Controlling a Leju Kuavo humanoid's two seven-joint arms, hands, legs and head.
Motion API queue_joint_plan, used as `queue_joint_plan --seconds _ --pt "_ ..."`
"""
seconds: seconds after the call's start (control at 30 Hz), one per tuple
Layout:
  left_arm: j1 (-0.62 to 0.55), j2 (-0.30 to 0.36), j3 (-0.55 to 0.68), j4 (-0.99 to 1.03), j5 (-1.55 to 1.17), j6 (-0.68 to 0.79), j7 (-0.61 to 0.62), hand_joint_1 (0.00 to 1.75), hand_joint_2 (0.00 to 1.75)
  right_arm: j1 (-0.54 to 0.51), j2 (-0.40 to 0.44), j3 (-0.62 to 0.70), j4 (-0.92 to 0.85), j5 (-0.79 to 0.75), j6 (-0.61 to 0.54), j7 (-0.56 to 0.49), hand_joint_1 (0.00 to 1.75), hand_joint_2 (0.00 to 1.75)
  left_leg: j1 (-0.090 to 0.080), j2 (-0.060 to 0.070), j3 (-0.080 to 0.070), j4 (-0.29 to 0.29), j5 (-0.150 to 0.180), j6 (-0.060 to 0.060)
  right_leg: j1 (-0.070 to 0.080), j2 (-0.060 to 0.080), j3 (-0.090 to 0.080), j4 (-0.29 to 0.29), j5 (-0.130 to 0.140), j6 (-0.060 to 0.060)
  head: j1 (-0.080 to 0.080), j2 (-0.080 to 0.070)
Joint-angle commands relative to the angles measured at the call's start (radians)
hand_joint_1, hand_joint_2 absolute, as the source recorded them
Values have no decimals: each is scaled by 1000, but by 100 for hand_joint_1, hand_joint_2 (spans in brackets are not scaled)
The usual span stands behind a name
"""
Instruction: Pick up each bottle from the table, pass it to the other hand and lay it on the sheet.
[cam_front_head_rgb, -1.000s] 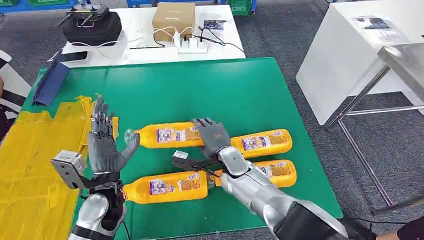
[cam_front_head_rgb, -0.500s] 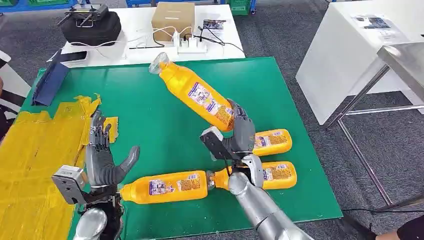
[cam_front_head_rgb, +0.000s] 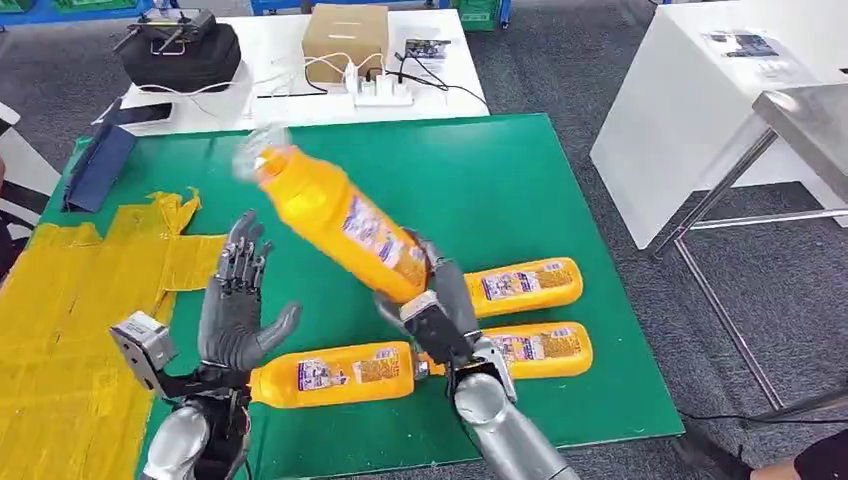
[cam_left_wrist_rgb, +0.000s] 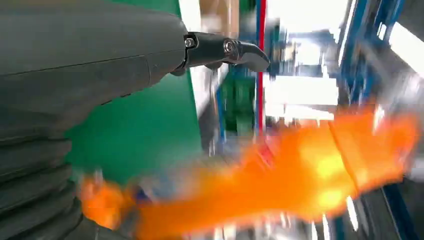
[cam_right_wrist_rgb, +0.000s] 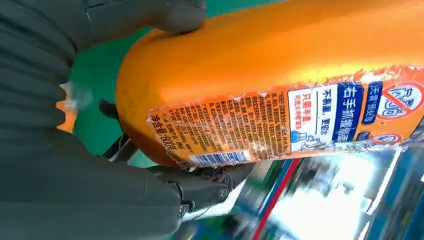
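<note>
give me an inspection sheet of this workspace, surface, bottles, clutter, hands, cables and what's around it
Surface: green table, with a crumpled yellow sheet on the robot's left.
Job's things: one orange bottle held tilted in the air; three more bottles lie on the table.
Clutter: blue folder at the far left corner.
Hands: right hand grips the raised bottle's base; left hand holds nothing, fingers spread.
Cables: white power strip with wires on the white table behind.
Surroundings: black bag, cardboard box, metal table at right.

Lab: cabled white bench (cam_front_head_rgb: 280, 95)
</note>
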Motion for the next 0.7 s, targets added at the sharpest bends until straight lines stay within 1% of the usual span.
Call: queue_joint_plan --seconds 0.03,0.1,0.17,0.2,0.27,0.3,0.37,0.4,0.43,0.47,0.5,0.57,0.6,0.63,0.67,0.7 --pt "-137 50 -68 48 340 -355 124 0 175 -97 -37 326 236 331 -195 15 175 175 1 3 8 1 -4 -1 2 0 8 0 -2 -4 0 0" --pt "-138 50 -64 38 340 -357 126 0 175 -104 -39 335 254 364 -222 27 175 175 0 3 4 0 -1 0 1 1 4 -1 0 -2 0 0" --pt "-138 49 -64 31 346 -361 129 0 175 -106 -39 340 261 377 -227 34 175 175 1 4 7 1 -4 -1 2 1 8 -1 -2 -3 0 0" --pt "-139 47 -64 29 359 -371 132 0 175 -109 -39 345 270 397 -237 44 175 175 1 2 3 0 -1 0 1 0 3 -1 0 -2 0 0" --pt "-135 42 -63 17 371 -380 125 0 175 -113 -33 352 288 406 -230 48 175 175 1 2 6 1 -3 0 2 0 7 -1 -2 -3 0 0" --pt "-132 43 -64 5 371 -381 121 0 175 -117 -28 353 308 413 -238 52 175 175 0 1 3 0 -1 0 1 0 4 -1 -1 -2 0 0" --pt "-127 39 -60 -6 364 -370 110 0 175 -119 -25 353 320 414 -239 54 175 175 1 2 4 0 -2 0 1 0 5 -1 -1 -2 0 0" --pt "-121 36 -56 -21 343 -341 99 45 175 -120 -25 351 325 412 -243 50 175 175 1 2 3 0 -1 0 1 0 4 -1 -1 -2 0 0" --pt "-119 32 -55 -28 317 -313 87 175 175 -117 -25 350 322 410 -242 49 175 175 1 2 6 1 -3 -1 2 0 7 0 -2 -3 0 0" --pt "-119 32 -57 -32 313 -310 86 175 175 -114 -27 349 317 408 -242 48 175 175 1 2 2 0 -1 0 1 0 3 0 -1 -2 0 0" --pt "-118 30 -55 -35 294 -280 79 175 175 -109 -28 347 304 404 -240 45 175 175 1 2 5 1 -3 -1 1 0 6 0 -2 -3 0 0" --pt "-118 30 -55 -35 294 -280 79 175 175 -109 -28 347 304 404 -240 45 175 175 0 2 2 0 -1 0 1 0 2 0 0 -2 0 0" --pt "-118 30 -55 -35 294 -280 79 175 175 -109 -28 347 304 404 -240 45 175 175 1 2 5 1 -3 0 2 0 6 0 -2 -3 0 0" --pt "-118 30 -55 -35 294 -280 79 175 175 -109 -28 347 304 404 -240 45 175 175 0 1 2 0 -1 0 1 0 3 -1 -1 -2 0 0" --pt "-118 30 -55 -35 294 -280 79 175 175 -109 -28 347 304 404 -240 45 175 175 1 2 5 1 -3 0 2 0 6 0 -2 -3 0 0" --pt "-117 28 -50 -34 266 -250 66 175 175 -105 -29 347 291 403 -239 47 175 175 1 2 5 2 -3 0 1 0 6 0 -2 -3 0 0"
